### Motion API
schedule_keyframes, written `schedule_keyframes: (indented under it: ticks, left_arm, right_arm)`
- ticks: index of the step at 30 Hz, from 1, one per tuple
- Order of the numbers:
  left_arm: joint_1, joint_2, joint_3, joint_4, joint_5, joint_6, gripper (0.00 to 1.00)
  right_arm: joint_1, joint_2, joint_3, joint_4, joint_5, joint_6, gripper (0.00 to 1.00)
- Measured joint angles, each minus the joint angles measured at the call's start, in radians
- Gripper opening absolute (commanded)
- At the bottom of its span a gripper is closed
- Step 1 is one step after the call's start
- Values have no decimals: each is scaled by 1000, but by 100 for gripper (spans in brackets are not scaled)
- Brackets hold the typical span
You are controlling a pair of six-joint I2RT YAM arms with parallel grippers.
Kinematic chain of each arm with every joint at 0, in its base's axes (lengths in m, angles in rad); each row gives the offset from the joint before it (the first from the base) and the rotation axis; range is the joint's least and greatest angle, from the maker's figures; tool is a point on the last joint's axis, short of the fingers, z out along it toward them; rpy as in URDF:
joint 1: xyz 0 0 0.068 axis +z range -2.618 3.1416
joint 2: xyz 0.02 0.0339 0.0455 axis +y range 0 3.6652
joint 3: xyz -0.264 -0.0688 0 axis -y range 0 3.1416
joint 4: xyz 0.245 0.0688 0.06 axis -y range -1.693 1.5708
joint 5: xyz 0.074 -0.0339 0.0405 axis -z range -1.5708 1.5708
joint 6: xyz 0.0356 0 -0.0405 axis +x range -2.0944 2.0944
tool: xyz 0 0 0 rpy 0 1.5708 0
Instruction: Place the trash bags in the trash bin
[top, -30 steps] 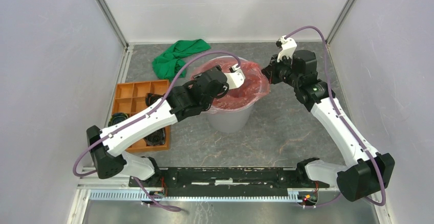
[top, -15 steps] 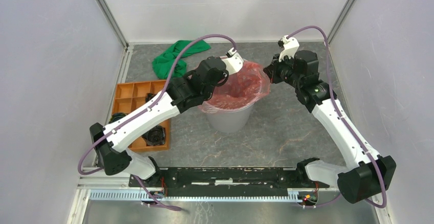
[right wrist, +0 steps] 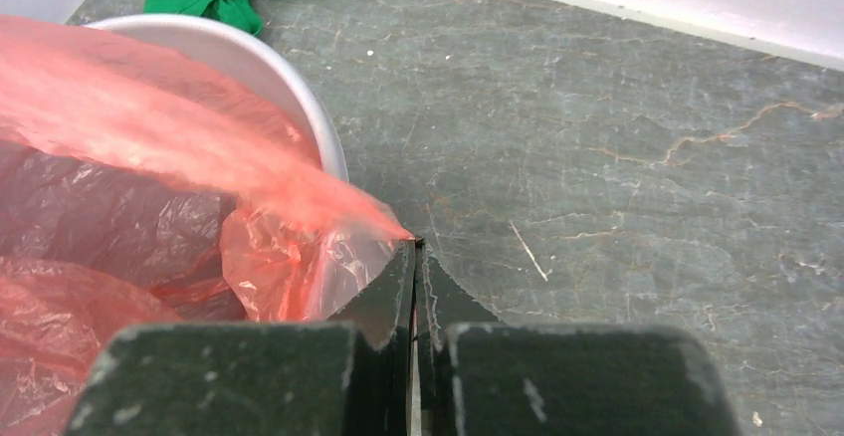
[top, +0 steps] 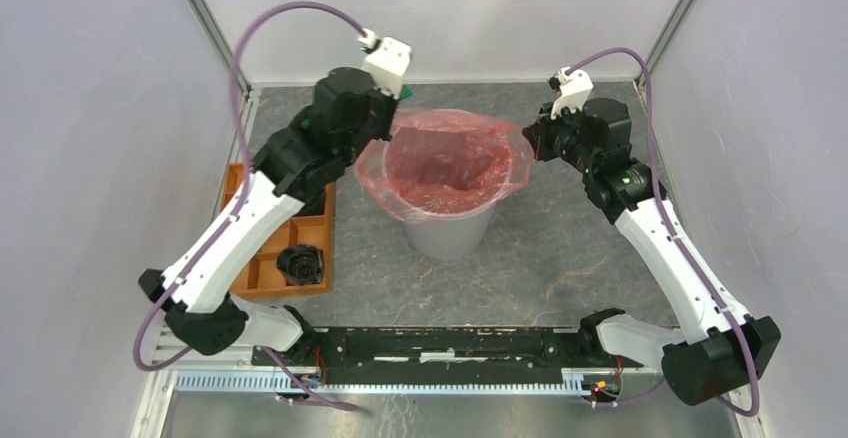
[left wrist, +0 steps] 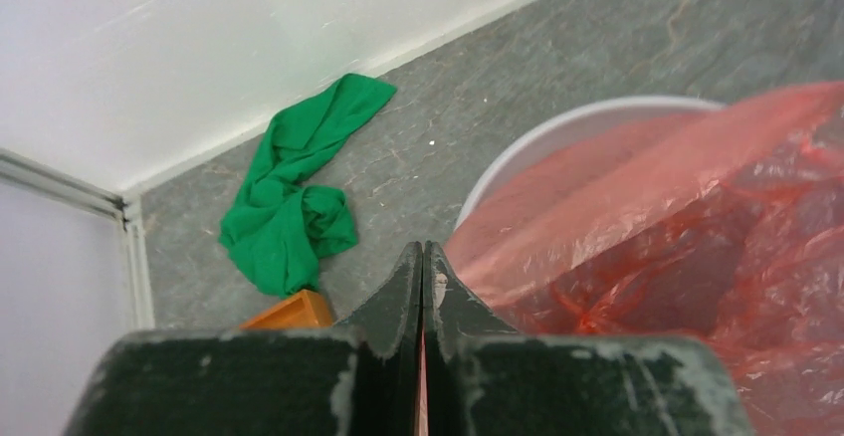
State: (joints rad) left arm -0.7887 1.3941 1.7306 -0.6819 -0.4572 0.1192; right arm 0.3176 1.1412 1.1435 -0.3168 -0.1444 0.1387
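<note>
We are seeing the left gripper (top: pixel 372 150) pressed shut at the bin's far-left side. In its wrist view (left wrist: pixel 423 253) a thin pink sliver is showing between the closed jaws and the red bag (left wrist: pixel 697 207) is stretching away from the tips, so it is pinching the bag's edge. The right gripper (top: pixel 530 144) is closed too, clamping a drawn-out corner of film at the bin's right side (right wrist: pixel 413 247).

The grey table (top: pixel 560 248) is carrying everything. The left arm is reaching high and forward, forearm passing over the orange tray (top: pixel 262 268), wrist bent down towards the bin. The right arm is stretching diagonally from its base, forearm angled inward, wrist level with the rim.

The bin (top: pixel 450 233) is standing upright at the table's middle. The red bag (top: pixel 450 163) is sitting inside it, its mouth spread wider than the rim and pulled taut between the two grippers.

The left arm is covering the far half of the tray and nearly all of the green cloth (top: pixel 404 89); the cloth is showing fully only from the wrists (left wrist: pixel 289 207), lying apart from the bin by the back wall. A dark round thing (top: pixel 300 261) in the tray is too small for us to identify.
</note>
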Motion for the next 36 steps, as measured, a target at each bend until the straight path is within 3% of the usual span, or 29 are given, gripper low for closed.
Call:
schedule_keyframes:
  ticks: [4,10,11,14,15,17,21,23,25,33,36]
  left_arm:
    - [73,-52,5,-23,68,-97,2]
    - [167,-50,2,-25,202,-177,3]
    - [182,-44,2,-24,229,-187,13]
    - [209,-31,8,-37,300,-215,74]
    - [211,-31,14,-50,316,-216,84]
    - [211,-35,36,-78,337,-219,90]
    - [211,-73,104,-160,356,-214,97]
    - [211,-92,151,-193,374,-210,97]
    - [211,-117,159,-208,388,-209,97]
    - [238,-161,13,-229,404,-220,86]
    - [281,-158,-46,-224,444,-230,74]
  right_arm:
    - [0,-2,20,1,11,-15,6]
    - [0,-26,27,7,-21,-55,31]
    - [0,-27,34,6,-30,-59,37]
    - [0,-22,64,5,-76,-64,49]
    - [0,-21,71,7,-93,-66,55]
    - [0,-22,77,10,-128,-75,64]
    - [0,-23,77,16,-171,-100,76]
    - [0,-18,77,19,-181,-107,89]
    - [0,-2,81,24,-194,-112,96]
    - [-6,112,116,34,-236,-116,98]
    - [-19,147,138,42,-269,-102,98]
